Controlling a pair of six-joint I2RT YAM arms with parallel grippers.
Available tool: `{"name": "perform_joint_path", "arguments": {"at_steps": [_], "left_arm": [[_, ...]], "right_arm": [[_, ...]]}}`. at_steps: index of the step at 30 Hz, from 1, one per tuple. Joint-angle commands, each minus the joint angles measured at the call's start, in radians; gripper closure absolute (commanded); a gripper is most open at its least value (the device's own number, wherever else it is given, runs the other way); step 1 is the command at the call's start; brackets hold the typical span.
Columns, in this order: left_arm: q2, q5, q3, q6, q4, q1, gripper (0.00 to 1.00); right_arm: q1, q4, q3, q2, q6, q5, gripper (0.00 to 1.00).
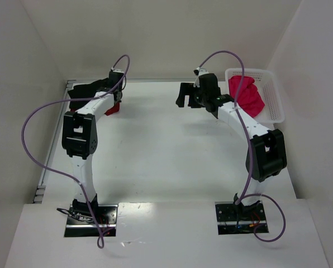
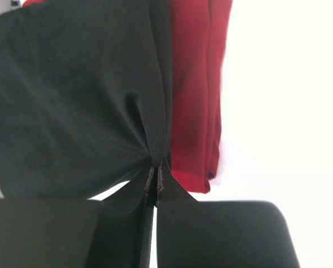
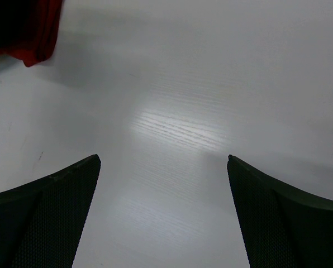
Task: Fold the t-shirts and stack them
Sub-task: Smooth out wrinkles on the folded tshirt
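The black t-shirt [image 1: 84,92] lies bunched at the table's far left, and in the left wrist view [image 2: 71,100] it fills the left half. The dark red t-shirt [image 1: 113,108] shows beside and partly under it, also in the left wrist view [image 2: 194,84] and as a corner in the right wrist view [image 3: 42,33]. My left gripper [image 1: 115,95] [image 2: 156,174] is shut on a pinched fold of the black t-shirt. The pink-red t-shirt [image 1: 246,95] lies crumpled in the basket. My right gripper [image 1: 186,100] [image 3: 163,162] is open and empty above bare table.
A white mesh basket [image 1: 272,97] stands at the far right against the wall. White walls close in the table on the left, back and right. Purple cables loop over both arms.
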Motion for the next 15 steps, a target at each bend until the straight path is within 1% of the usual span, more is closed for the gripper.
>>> {"name": "perform_joint_path", "arguments": {"at_steps": [1,5,6,8,10,11,13,14,15], "left_arm": [[-0.036,0.01,-0.035,-0.026,0.012,-0.017,1.0],[-0.017,0.019,-0.046,-0.039,-0.008,-0.026,0.99],[-0.017,0.019,-0.046,-0.052,-0.019,-0.026,0.97],[-0.008,0.019,-0.056,-0.071,-0.03,-0.026,0.8],[-0.008,0.019,-0.056,-0.071,-0.039,-0.026,0.71],[-0.02,0.019,-0.056,-0.088,-0.039,-0.026,0.6],[-0.029,0.062,-0.04,-0.108,-0.059,-0.026,0.48],[-0.043,0.081,-0.028,-0.123,-0.068,-0.017,0.38],[-0.043,0.096,-0.014,-0.123,-0.094,-0.017,0.21]], "right_arm": [[0.007,0.043,-0.022,-0.016,0.004,0.0,0.0],[0.007,0.043,-0.022,-0.016,-0.005,0.009,0.0],[0.007,0.043,-0.022,-0.016,-0.005,0.009,0.0],[0.007,0.043,-0.022,-0.016,-0.005,0.009,0.0],[0.007,0.043,-0.022,-0.007,-0.005,0.009,0.0],[0.007,0.043,-0.022,-0.007,-0.005,0.009,0.0],[0.007,0.043,-0.013,-0.007,-0.005,0.009,0.0],[0.007,0.043,-0.013,0.002,-0.005,0.009,0.0],[0.007,0.043,-0.013,0.002,-0.005,0.009,0.0]]}}
